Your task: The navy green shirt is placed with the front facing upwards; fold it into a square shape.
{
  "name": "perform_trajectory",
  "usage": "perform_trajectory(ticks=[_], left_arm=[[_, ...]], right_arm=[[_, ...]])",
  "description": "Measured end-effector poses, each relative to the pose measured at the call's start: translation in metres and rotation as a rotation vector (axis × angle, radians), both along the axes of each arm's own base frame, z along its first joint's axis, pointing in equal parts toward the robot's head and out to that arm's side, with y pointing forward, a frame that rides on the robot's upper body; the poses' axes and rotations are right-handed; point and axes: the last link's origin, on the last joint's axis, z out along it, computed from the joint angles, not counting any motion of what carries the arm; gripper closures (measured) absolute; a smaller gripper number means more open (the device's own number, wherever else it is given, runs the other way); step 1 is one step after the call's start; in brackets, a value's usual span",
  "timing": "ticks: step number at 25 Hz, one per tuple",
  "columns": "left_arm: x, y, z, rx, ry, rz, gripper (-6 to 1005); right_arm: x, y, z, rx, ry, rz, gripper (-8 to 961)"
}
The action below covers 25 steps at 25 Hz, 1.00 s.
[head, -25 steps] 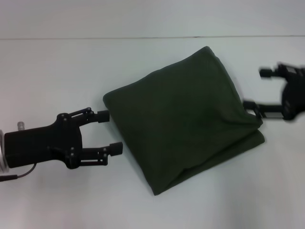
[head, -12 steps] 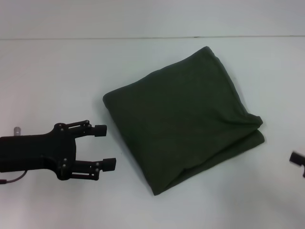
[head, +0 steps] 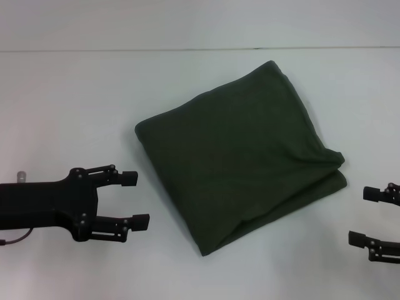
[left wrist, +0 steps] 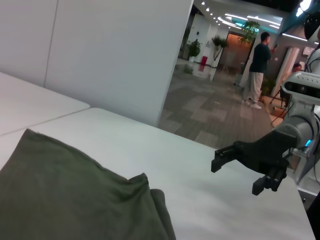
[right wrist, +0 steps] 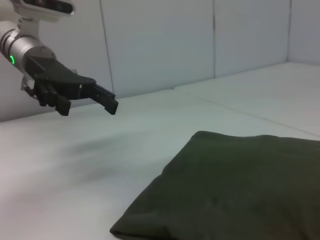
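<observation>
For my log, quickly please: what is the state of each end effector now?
Left end effector: open, holding nothing, beside the shirt.
Right end effector: open, holding nothing, apart from the shirt.

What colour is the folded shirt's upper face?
Plain dark olive green, no lettering showing; the shirt shows best in the head view.

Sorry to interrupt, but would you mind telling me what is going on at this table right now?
The navy green shirt lies on the white table folded into a rough square, plain side up. Neither arm is touching it. The left hand sits open off the shirt's left edge, and the right hand sits open off its right edge. The folding looks essentially finished.
</observation>
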Motion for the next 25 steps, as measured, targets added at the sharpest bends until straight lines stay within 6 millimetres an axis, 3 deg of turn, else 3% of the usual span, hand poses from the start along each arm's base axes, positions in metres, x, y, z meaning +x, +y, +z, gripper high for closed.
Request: perform_trajectory(ticks=[25], left_arm=[[-0.009, -0.006, 0.005, 0.037, -0.006, 0.025, 80]], right_arm=[[-0.024, 0.034, -0.011, -0.033, -0.009, 0.091, 34]])
